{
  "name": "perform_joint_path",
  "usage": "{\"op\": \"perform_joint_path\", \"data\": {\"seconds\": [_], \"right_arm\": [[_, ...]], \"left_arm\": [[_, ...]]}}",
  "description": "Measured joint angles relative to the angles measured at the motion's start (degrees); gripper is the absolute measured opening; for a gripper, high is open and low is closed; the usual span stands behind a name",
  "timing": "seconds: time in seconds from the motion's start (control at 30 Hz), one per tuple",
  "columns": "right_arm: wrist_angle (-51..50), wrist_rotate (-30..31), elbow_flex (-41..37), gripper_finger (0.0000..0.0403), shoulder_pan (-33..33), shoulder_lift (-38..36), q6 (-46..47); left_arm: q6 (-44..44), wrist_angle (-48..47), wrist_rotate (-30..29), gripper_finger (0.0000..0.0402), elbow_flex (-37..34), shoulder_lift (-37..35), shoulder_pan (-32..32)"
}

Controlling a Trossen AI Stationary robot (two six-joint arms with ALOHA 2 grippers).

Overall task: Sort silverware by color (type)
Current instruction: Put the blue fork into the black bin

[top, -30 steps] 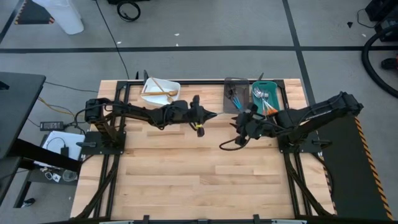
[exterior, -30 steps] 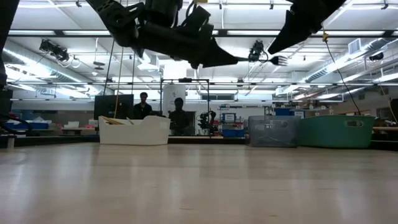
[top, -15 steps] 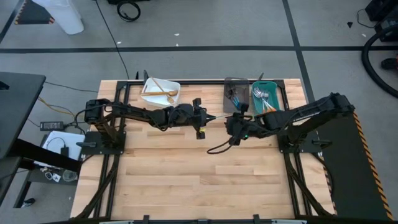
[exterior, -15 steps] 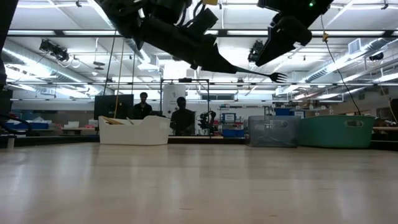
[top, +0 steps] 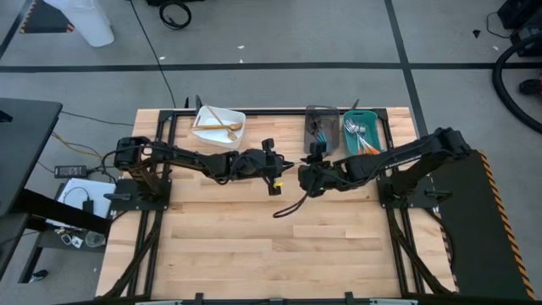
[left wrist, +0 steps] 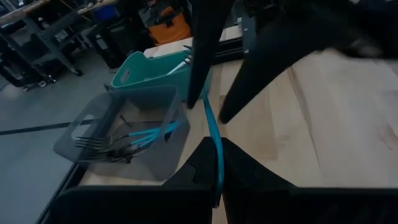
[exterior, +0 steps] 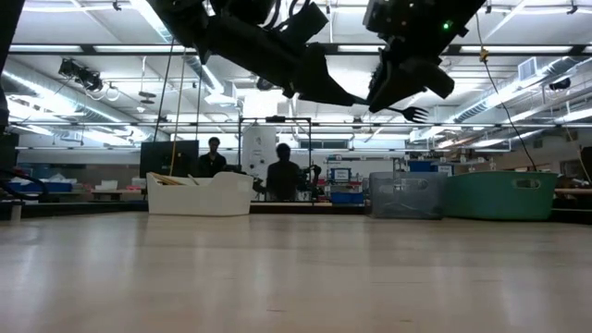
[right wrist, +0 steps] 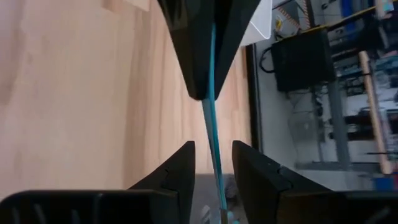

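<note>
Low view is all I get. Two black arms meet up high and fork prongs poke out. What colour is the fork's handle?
Observer: Blue. In the left wrist view the fork has a thin blue handle.
Operator: Who's holding it?
Observer: The left gripper is shut on the handle. The right gripper is open, with a finger on each side of it.
Operator: Where do blue ones go?
Observer: Probably the grey bin; other blue-handled forks lie in it.

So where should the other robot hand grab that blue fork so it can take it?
The blue fork sticks out level from the shut left gripper. The open right gripper straddles its bare handle. Best grip is probably that slim handle section, coming end-on from the tine end, one finger on each side.
</note>
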Motion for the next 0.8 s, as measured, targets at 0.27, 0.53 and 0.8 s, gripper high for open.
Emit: {"op": "perform_joint_path", "data": {"seconds": [0.27,0.53,0.8], "right_arm": [[0.52,0.71,-0.02,0.0092,-0.45,1.0,-4.76],[0.7,-0.57,-0.02,0.0014,-0.5,1.04,-4.85],[-2.36,-1.41,-0.04,0.0014,0.24,0.21,0.43]], "left_arm": [[7.96,0.02,-0.16,0.0014,0.0,0.0,-0.85],[10.84,0.11,-0.14,0.0026,0.0,0.0,-0.95],[8.95,-1.29,0.02,0.0068,-0.13,-1.35,-0.95]]}}
